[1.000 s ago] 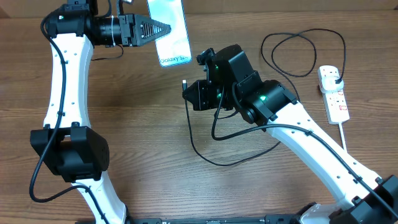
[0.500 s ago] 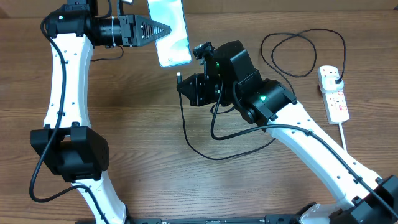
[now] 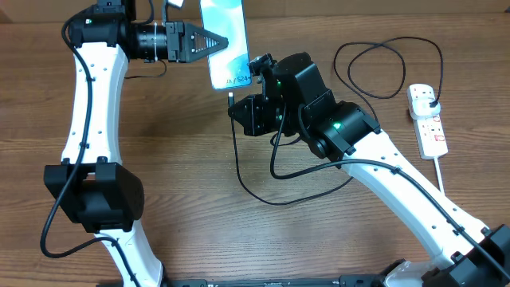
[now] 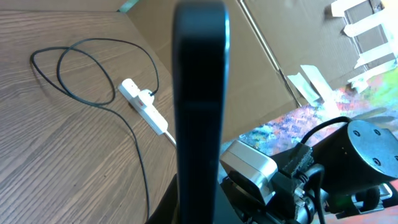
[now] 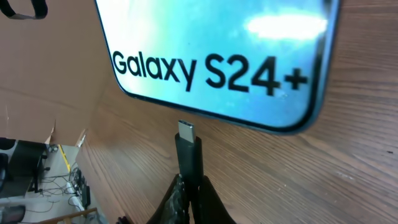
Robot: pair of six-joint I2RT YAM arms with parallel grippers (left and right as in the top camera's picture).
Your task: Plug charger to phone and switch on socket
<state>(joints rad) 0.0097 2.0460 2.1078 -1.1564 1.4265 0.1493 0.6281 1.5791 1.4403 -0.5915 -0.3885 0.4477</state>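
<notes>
Phone gripped at 12 o'clock over a brown wooden table (image 3: 199, 215); cardboard wall (image 3: 358, 6) behind.
Left gripper (image 3: 219, 41) clamps the phone (image 3: 231, 64); right gripper (image 5: 186, 190) pinches the charger (image 5: 186, 146), its tip just short of the phone's lower edge; socket (image 3: 430, 127) lies at 3 o'clock, charger plugged in; phone's port hidden, its top cropped.

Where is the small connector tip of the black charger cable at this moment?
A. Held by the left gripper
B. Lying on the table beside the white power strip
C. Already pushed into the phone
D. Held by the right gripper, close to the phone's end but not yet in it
D: in the right wrist view the right gripper pinches the charger behind its tip, and a sliver of table shows between tip and phone.
</notes>
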